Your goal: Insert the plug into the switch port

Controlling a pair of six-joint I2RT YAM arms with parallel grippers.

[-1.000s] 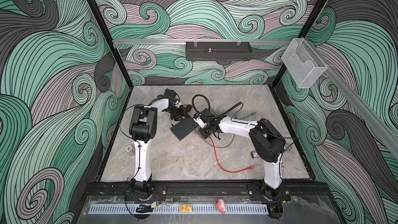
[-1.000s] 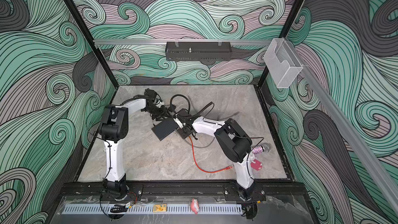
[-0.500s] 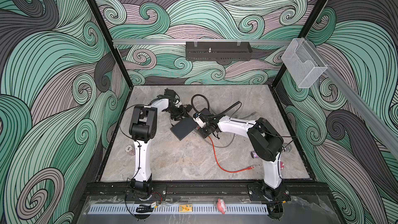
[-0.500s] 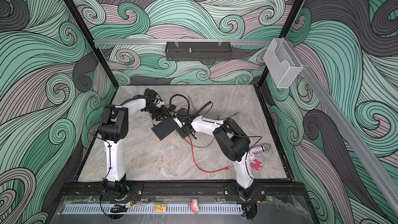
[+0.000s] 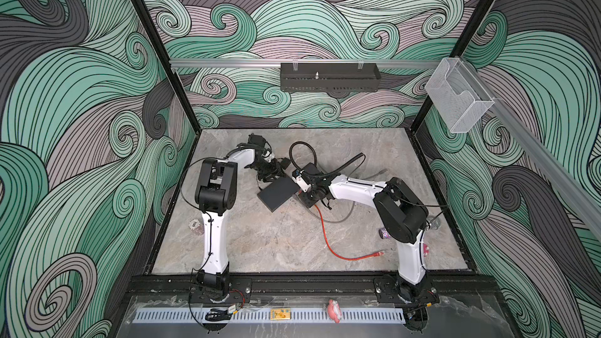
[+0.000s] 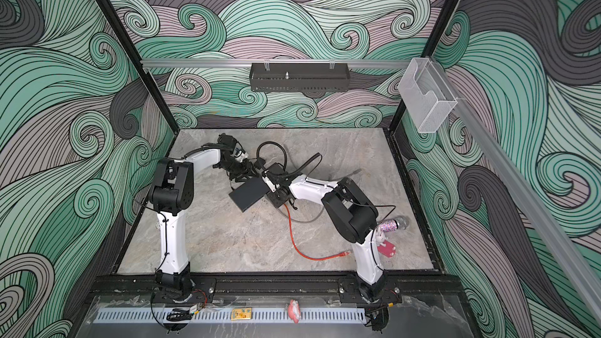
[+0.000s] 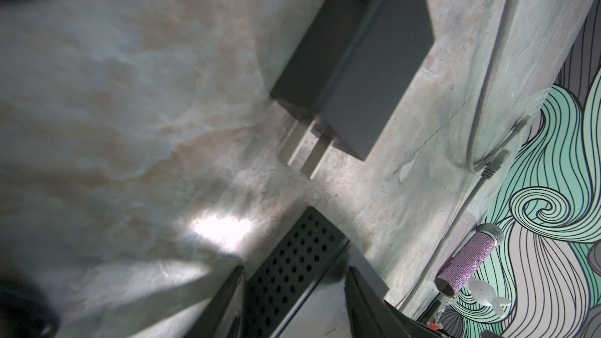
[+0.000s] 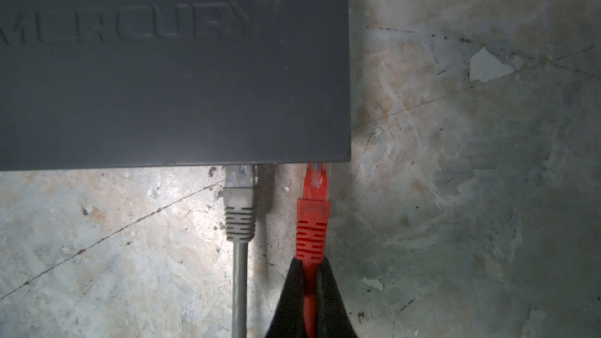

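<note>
Robotics lab cell, which I drive remotely: printed wave-pattern wall panels (image 5: 81, 92), black frame posts (image 5: 154, 43), aluminium rail (image 5: 227, 64), stone-look tabletop (image 5: 260, 238), slotted cable duct (image 5: 309, 315) along the front edge

Both top views look down from high, sharing the scene around the switch (image 5: 278, 192) — wrist cameras sit close by it.

Finding the switch (image 5: 278, 194) lying flat near the middle of the table (image 5: 260, 248), with the left gripper (image 5: 270, 179) sitting at its far edge and the right gripper (image 8: 310, 263) at its right edge. Noting two plugs meeting that right edge side by side, the plug (image 8: 313, 186) nearer the corner and the other plug (image 8: 240, 190) just beside it. Seeing the adapter (image 7: 357, 60) lying just behind the switch, prongs pointing toward it, not touching.
</note>
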